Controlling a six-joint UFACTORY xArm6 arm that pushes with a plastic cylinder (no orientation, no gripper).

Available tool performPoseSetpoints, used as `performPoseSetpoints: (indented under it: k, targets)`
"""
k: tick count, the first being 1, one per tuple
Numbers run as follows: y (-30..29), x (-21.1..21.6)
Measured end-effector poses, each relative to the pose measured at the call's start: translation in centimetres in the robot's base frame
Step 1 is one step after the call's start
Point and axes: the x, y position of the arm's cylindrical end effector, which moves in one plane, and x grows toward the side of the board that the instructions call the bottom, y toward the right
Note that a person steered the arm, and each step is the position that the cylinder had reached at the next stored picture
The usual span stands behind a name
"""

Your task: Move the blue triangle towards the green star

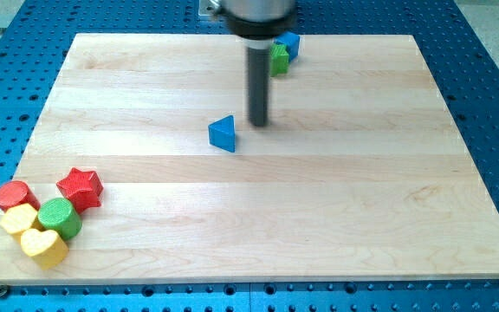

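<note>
Tip: my tip (258,124) is set on the wooden board (388,173) near the middle, a little toward the view's top; nothing is grasped, since a bare rod is carried and no jaws exist to open or close.
Blue triangle: the blue triangle (223,133) is found just beside the tip, toward the view's left and slightly toward the view's bottom; a narrow gap appears to be left between them.
Green star: no block is clearly seen as a star; the green block (279,59) near the view's top edge, partly hidden behind the rod and touching a blue block (291,43), is judged to be the likeliest one.
Key relation: that green block is placed up and to the right of the triangle, and the tip is found on that same side.
Next move, as judged: the tip would have to be brought round to the triangle's lower-left face before a push is made.
Other blocks: a red star (81,187), a red cylinder (13,196), a green cylinder (60,217), a yellow block (17,220) and a yellow heart (43,246) are clustered at the view's bottom left, well apart.
</note>
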Motion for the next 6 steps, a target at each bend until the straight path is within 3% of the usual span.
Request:
performPoseSetpoints:
  k: [1, 2, 4, 5, 6]
  targets:
    - [2.1, 7.0]
    - [-6.7, 9.5]
    - [-6.2, 2.0]
    - [-5.3, 1.4]
    - [-9.3, 2.9]
